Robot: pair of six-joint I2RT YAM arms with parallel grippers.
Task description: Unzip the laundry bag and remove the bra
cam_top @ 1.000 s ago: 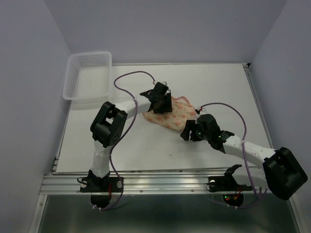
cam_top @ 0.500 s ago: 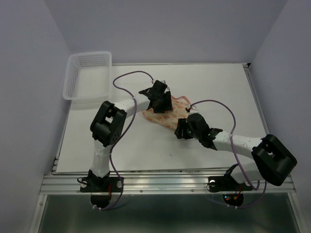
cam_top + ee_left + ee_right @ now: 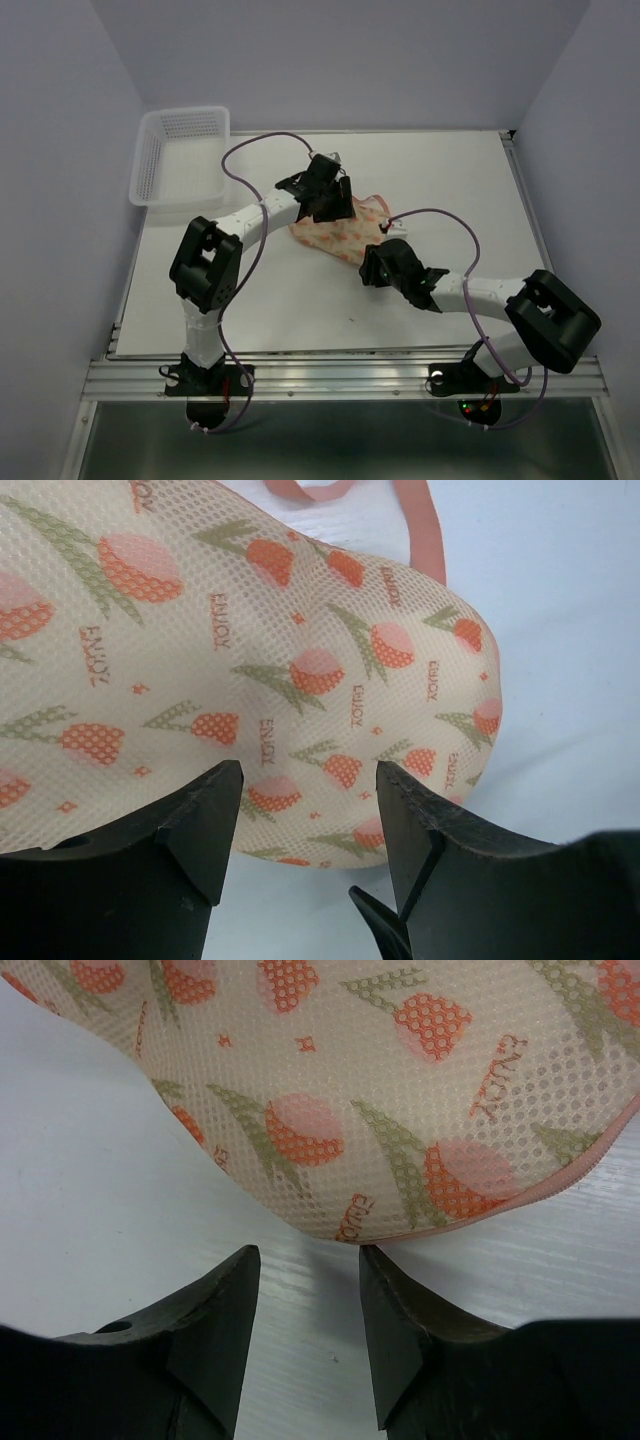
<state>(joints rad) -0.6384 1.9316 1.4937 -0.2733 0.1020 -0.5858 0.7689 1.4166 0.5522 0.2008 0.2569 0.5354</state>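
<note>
Table (image 3: 450, 190): white, seen whole only from the top camera. Basket (image 3: 185, 112): white mesh, far left corner, well apart from everything else; neither wrist camera catches it.

Bag (image 3: 335, 238): lies flat near mid-table, between my two grippers. From the top it is a small peach patch. My left wrist view shows its rounded end (image 3: 250, 650) filling the frame, with the mesh weave and orange print sharp. My right wrist view shows the near edge (image 3: 400, 1090) curving down to the table.

Left gripper (image 3: 335, 200): over the bag's far left end. In the wrist view (image 3: 310, 780) my fingers stand well apart with printed fabric between and beyond them; nothing is gripped.

Right gripper (image 3: 375, 265): at the bag's near right edge. In the wrist view (image 3: 310, 1260) my fingers are parted to a moderate gap over bare table, just short of the bag, and hold nothing.

Loop (image 3: 425, 540): pink, lying on the table past the bag's end; left wrist and top views only.

Edging (image 3: 560, 1175): pink strip along the bag's rim; right wrist view only.

Since a second ago: my right arm has swung left and brought its gripper up to the bag. My left elbow has shifted left, and that gripper sits slightly farther back. The bag has not moved.
</note>
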